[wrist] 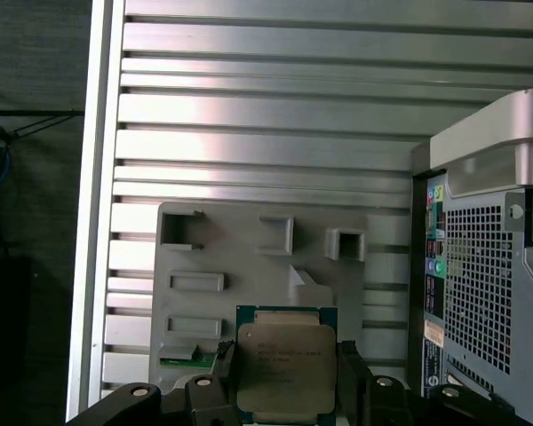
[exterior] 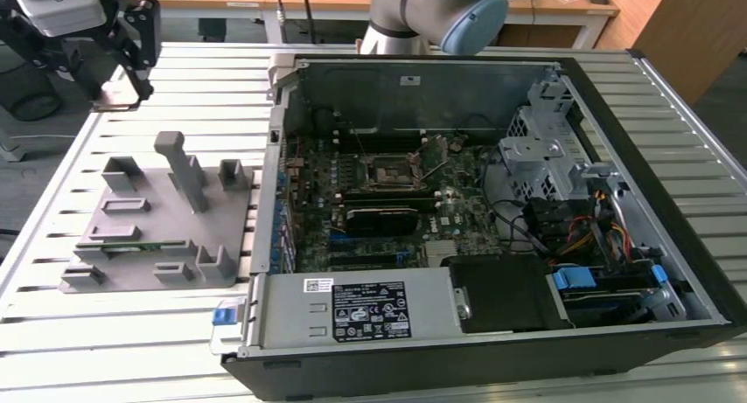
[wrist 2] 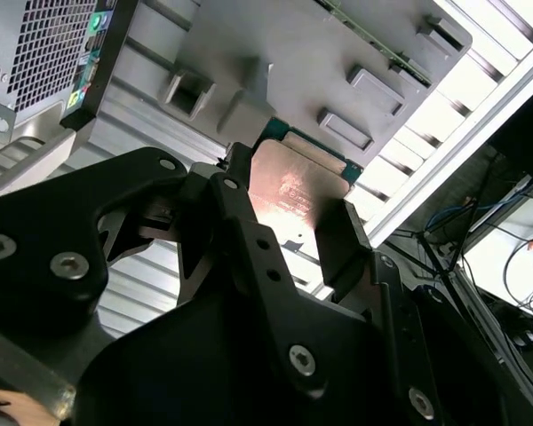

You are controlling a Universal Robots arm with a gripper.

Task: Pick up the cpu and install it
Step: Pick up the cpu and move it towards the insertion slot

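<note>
Two fingers [wrist: 352, 377] of the gripper [wrist: 286, 382] pinch the cpu [wrist: 284, 355] by opposite edges, which we judge keeps its underside untouched and the chip flat for seating. We see it beside the grey plastic fixture [wrist: 213, 257], probably lifted clear, though the gap is hard to read. The socket [exterior: 391, 169] inside the open computer case [exterior: 421, 88] lies well apart.

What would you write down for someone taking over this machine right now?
Tool: shut on the small square cpu with a silver-grey metal top, clear of any surface.
Position: over the slatted metal table, near the grey plastic fixture, outside the open black computer case.
Done: pick-up.
Left: installing; the cpu is not yet in the dark square socket frame.
</note>
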